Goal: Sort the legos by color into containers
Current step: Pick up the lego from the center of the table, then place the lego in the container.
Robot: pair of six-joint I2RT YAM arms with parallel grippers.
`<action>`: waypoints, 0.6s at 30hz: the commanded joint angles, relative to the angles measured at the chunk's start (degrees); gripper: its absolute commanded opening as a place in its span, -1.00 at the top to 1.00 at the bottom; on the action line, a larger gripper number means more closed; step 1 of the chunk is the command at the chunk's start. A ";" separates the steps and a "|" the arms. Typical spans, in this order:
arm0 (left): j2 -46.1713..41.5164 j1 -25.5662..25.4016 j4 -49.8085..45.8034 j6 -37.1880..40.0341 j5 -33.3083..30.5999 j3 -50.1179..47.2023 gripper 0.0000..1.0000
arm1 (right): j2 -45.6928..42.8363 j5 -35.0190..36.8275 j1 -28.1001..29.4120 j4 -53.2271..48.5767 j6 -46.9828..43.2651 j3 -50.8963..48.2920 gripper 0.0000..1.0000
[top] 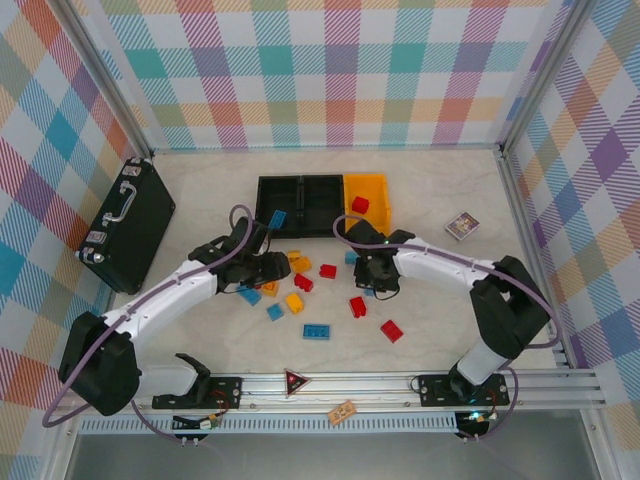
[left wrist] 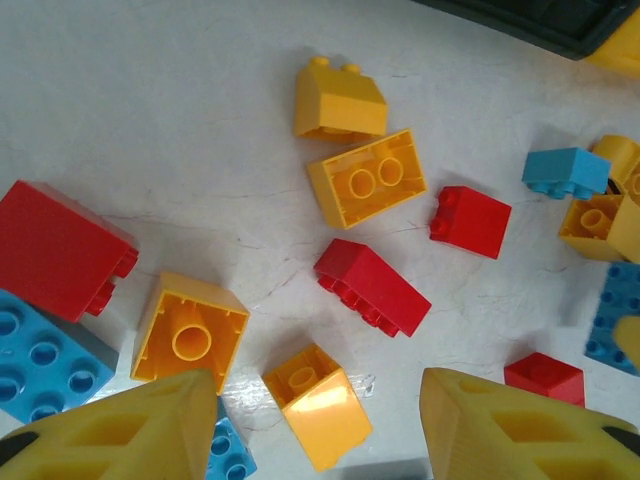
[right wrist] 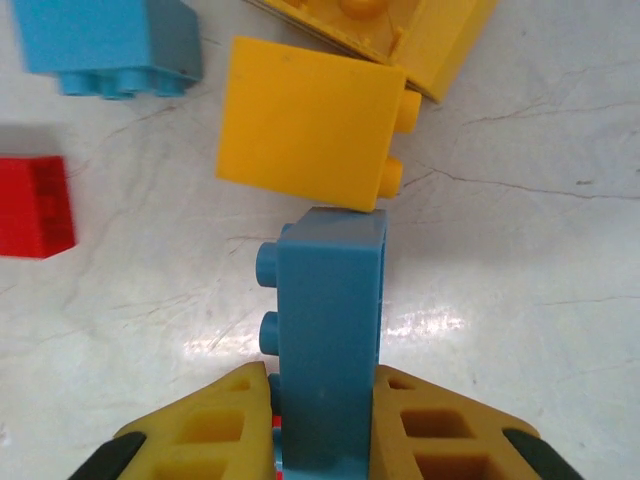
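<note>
Right gripper is clamping the near end of a blue lego, which is turned on its side with its studs pointing left in the wrist view. A yellow lego is touching its far end. Left gripper is hanging open over the scattered pile, with a small yellow brick lying on the table well below its fingers. The three joined bins are sitting just beyond both grippers, one blue piece lying in the left black compartment and one red piece in the yellow-orange one.
</note>
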 commanded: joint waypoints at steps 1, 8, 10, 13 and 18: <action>-2.05 -0.69 0.79 -4.25 -1.26 -3.52 -0.11 | -1.48 0.33 0.21 -2.92 -4.89 5.37 0.71; -8.43 -0.69 -1.10 -10.27 -4.01 -10.24 -0.12 | 4.44 -3.76 0.92 -3.15 -10.68 17.99 0.70; -9.53 -0.70 -2.45 -11.10 -4.46 -11.14 -0.12 | 7.37 -5.94 1.22 -3.30 -11.94 22.75 0.70; -11.95 -0.70 -3.13 -12.52 -4.49 -12.88 -0.12 | 12.66 -8.38 1.95 -3.70 -13.13 30.29 0.70; -15.23 -0.66 -5.13 -13.50 -5.38 -13.92 -0.12 | 22.88 -10.56 2.94 -6.69 -14.69 44.97 0.70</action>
